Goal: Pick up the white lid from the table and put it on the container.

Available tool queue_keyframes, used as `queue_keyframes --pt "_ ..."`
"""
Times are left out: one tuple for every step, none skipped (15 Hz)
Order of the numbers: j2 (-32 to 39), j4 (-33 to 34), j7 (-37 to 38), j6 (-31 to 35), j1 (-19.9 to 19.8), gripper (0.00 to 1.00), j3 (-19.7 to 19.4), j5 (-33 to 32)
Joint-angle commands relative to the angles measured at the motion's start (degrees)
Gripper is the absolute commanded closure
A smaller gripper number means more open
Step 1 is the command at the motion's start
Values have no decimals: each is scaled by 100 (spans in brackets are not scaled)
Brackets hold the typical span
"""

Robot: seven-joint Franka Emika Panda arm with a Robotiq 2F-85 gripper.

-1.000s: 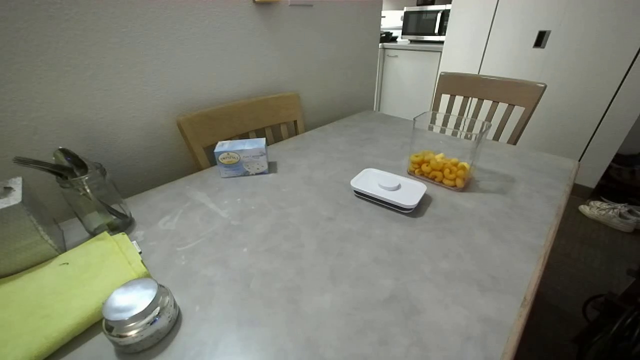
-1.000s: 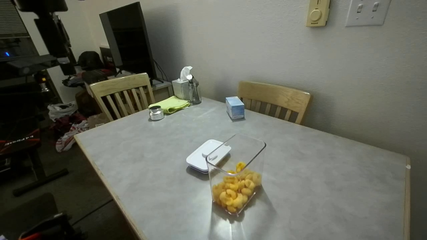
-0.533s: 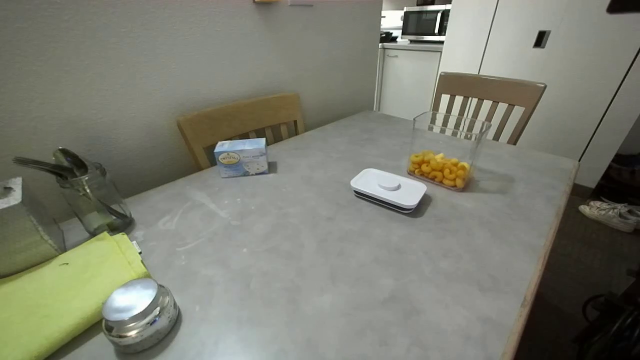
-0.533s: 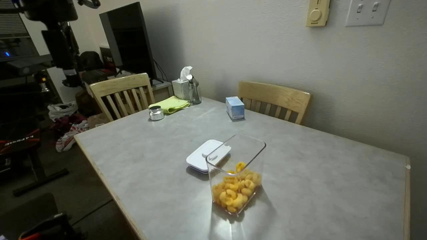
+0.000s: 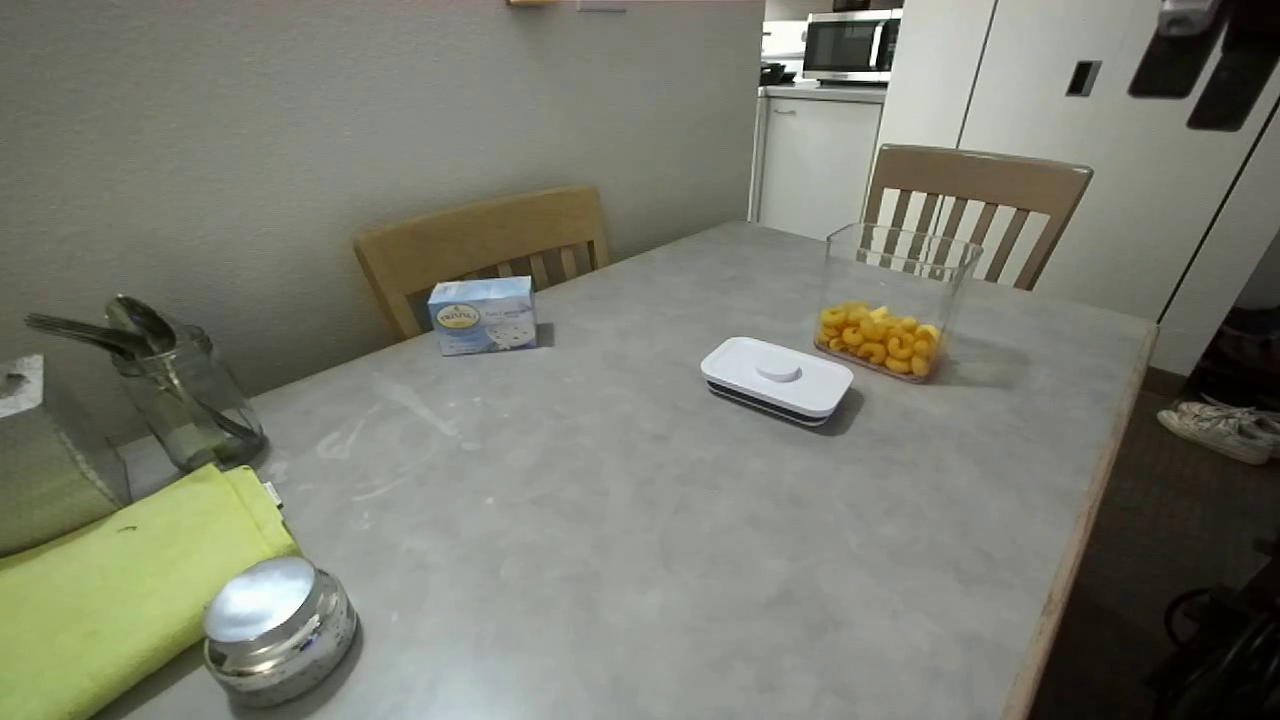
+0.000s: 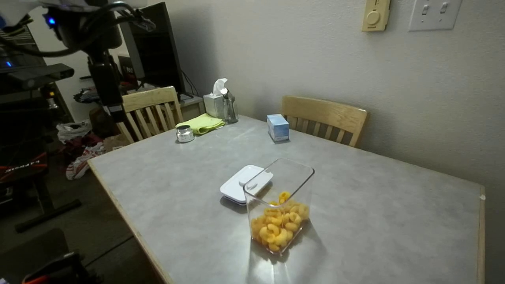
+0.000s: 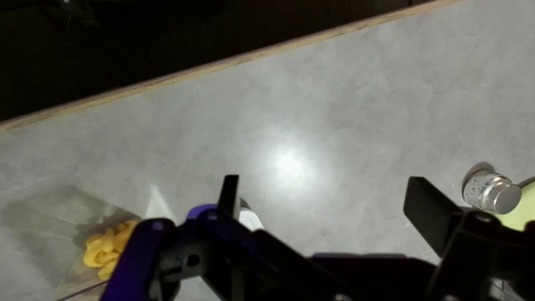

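The white lid (image 5: 777,382) lies flat on the grey table (image 5: 600,560), round knob upward. It also shows in an exterior view (image 6: 236,190), partly behind the clear container (image 6: 281,179). The container stands upright and uncovered next to the lid, with yellow-orange pieces low inside. My gripper (image 7: 324,179) is open and empty, high above the table near its edge. Its fingers show at the top right of an exterior view (image 5: 1160,80). In the wrist view most of the lid (image 7: 250,219) is hidden behind a finger; the container (image 7: 77,267) shows at the lower left.
A white-blue tea box (image 5: 485,317) stands near the wall-side edge. A silver-topped jar (image 5: 280,630), yellow cloth (image 5: 130,590), glass jar with cutlery (image 5: 190,400) and tissue box (image 5: 55,460) stand at the other end. Chairs (image 6: 323,118) stand against the table's edges.
The arm and gripper have come lower and moved inward toward the table; the fingers have entered an exterior view at the top right. The lid and container have not moved.
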Motion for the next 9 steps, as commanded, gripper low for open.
queue_keyframes --pt "39 14 -78 -15 -135 0 110 71" --pt "50 14 -79 -14 -134 0 111 71" --pt "49 15 -79 -14 -134 0 111 72" --pt "49 -38 -143 70 -135 0 77 97" --pt "78 -114 -181 294 -140 0 57 133" --pt "121 -174 -192 528 -158 0 51 136" --pt "162 -229 -217 765 -157 0 37 151" --pt "231 -289 -281 1037 -133 0 -8 204" --pt "309 -349 -350 1302 -111 0 -43 224"
